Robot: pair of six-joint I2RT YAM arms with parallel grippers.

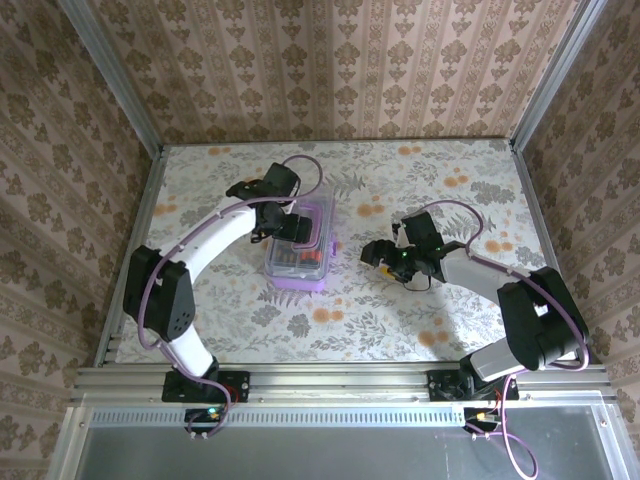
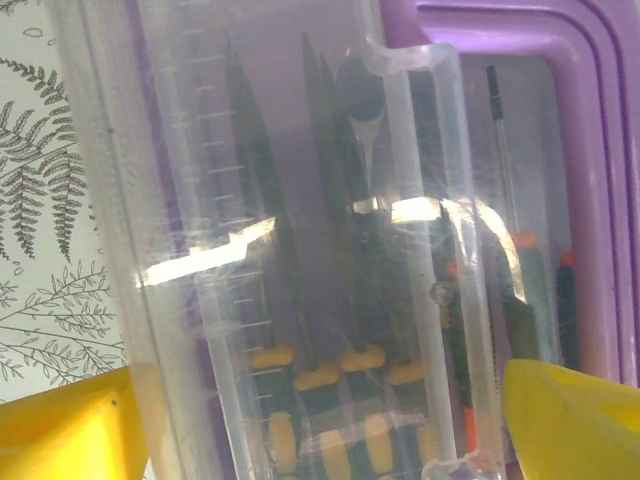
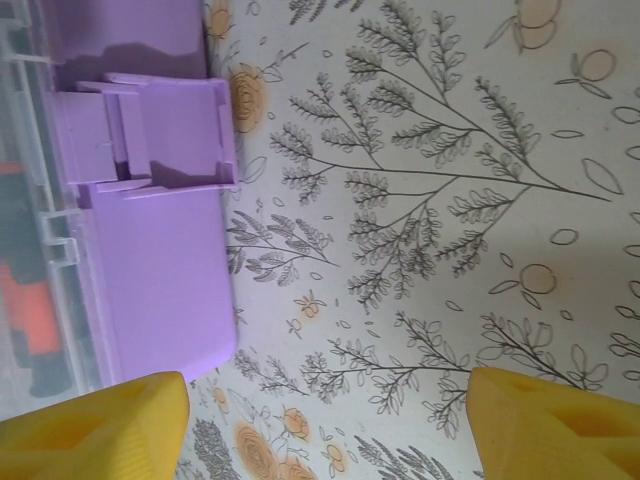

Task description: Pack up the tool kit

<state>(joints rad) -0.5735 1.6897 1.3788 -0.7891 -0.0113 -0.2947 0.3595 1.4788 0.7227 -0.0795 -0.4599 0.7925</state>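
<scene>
The tool kit (image 1: 298, 250) is a purple case with a clear lid, lying left of the table's middle. My left gripper (image 1: 283, 228) hovers over its left part. In the left wrist view the left gripper (image 2: 325, 430) is open, its yellow fingers (image 2: 70, 430) standing wide on either side of the clear lid (image 2: 300, 200). Under the lid lie screwdrivers with yellow and black handles (image 2: 320, 400) and orange-handled tools (image 2: 520, 290). My right gripper (image 1: 378, 252) is just right of the case, apart from it. It (image 3: 330, 425) is open over bare tablecloth, with the purple case side (image 3: 160, 260) and its latch (image 3: 150, 130) at the left.
The floral tablecloth (image 1: 420, 180) spreads free behind and to the right of the case. Metal rails (image 1: 130, 240) and patterned walls close in the table on the left, back and right sides.
</scene>
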